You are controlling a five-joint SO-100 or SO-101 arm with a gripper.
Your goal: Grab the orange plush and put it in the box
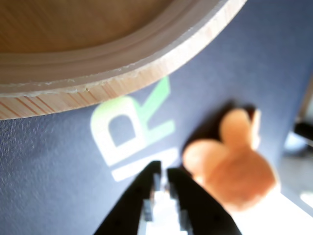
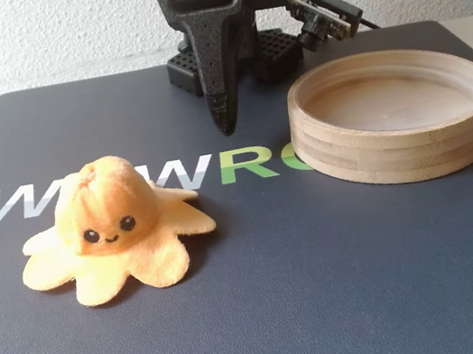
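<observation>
Dark mat (image 2: 330,289): orange plush (image 2: 108,227) beside tool (image 2: 225,124)

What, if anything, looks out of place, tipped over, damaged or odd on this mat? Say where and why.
Nothing stands out. The orange plush sits upright on the mat, tentacles spread flat. The box lies level and empty to its right in the fixed view. The gripper hangs between them, nearly closed, holding nothing.

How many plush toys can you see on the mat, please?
1. The plush lies on the mat's left side in the fixed view, apart from the box on the right. Nothing seems hidden.
</observation>
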